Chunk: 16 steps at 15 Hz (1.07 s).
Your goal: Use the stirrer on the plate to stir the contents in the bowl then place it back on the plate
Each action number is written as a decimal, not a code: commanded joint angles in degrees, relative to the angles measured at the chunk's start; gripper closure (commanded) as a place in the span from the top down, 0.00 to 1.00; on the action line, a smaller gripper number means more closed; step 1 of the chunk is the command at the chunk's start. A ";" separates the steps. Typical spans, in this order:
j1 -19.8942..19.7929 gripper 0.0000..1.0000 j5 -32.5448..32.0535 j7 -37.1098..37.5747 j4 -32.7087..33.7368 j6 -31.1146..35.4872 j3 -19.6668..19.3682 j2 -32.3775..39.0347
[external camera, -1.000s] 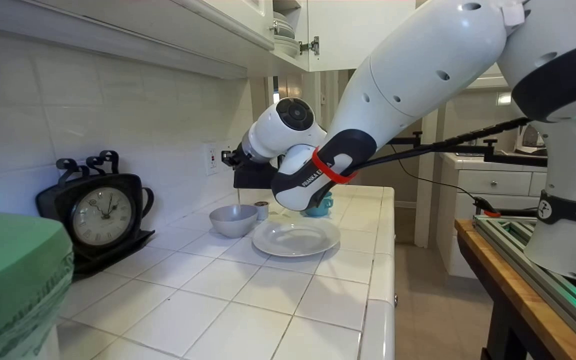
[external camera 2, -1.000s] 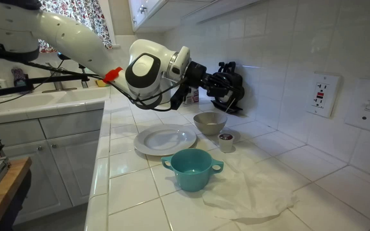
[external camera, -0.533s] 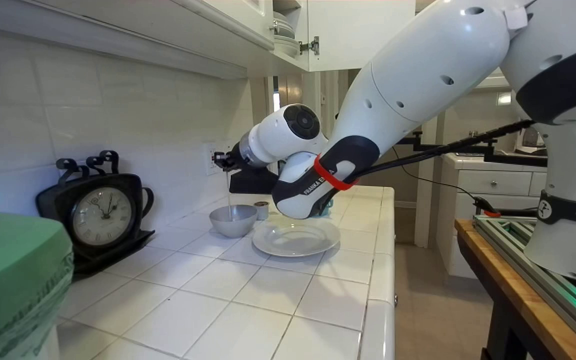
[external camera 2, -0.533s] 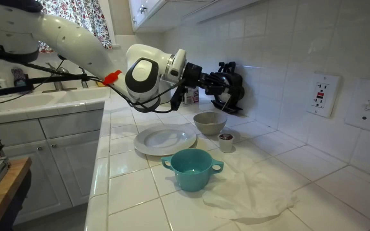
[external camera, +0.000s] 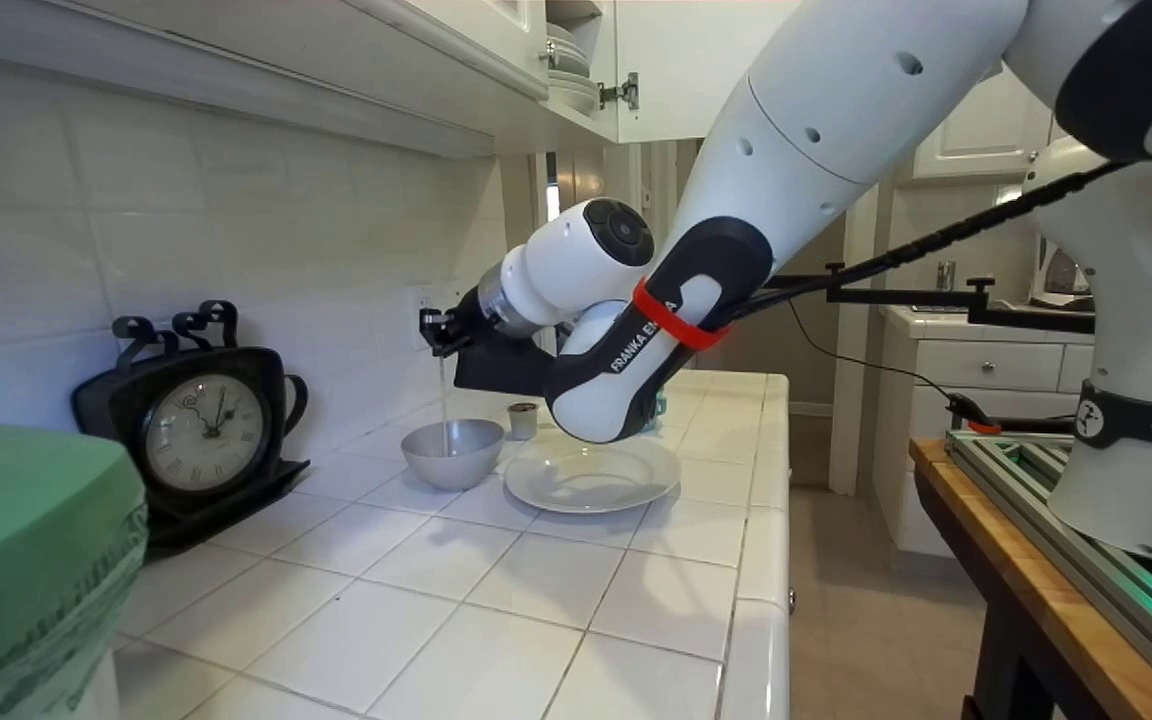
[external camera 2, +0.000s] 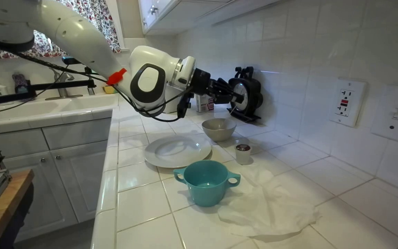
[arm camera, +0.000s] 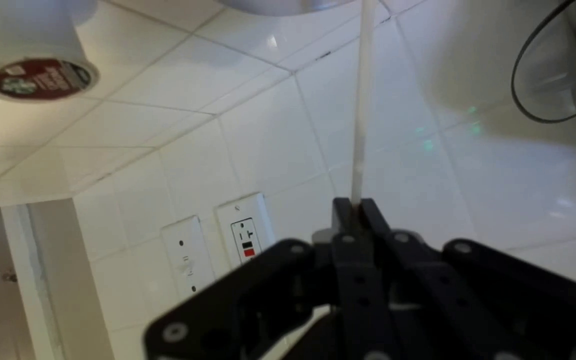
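My gripper (external camera: 433, 332) is shut on the upper end of the stirrer (external camera: 443, 390), a thin pale stick that hangs down nearly upright. The stirrer's lower end reaches inside the grey-white bowl (external camera: 451, 468); its tip is hidden there. In an exterior view the gripper (external camera 2: 239, 98), stirrer (external camera 2: 233, 110) and bowl (external camera 2: 218, 133) also show. In the wrist view the stirrer (arm camera: 363, 100) runs from between the fingertips (arm camera: 355, 207) to the bowl's edge (arm camera: 288, 6). The round white plate (external camera: 591, 497) lies flat beside the bowl with nothing on it.
A small white cup with a dark red lid (external camera 2: 243, 155) stands close to the bowl. A blue two-handled cup (external camera 2: 207, 190) and crumpled thin paper (external camera 2: 271, 211) lie beyond the plate. A black clock (external camera: 201, 430) stands by the tiled wall. A green-topped container (external camera: 26, 540) is nearer.
My gripper has moved toward the clock side with the stirrer, which is still inside the bowl. The bowl has slid a little toward the clock.
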 commanded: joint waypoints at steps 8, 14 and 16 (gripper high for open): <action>-0.69 0.01 -2.97 -3.29 -5.07 -3.66 -1.23 -8.14; -0.39 0.01 -2.10 -2.48 -3.83 -3.63 -3.05 -4.48; -0.45 0.01 -1.91 -2.24 -3.15 -3.24 -3.24 -3.10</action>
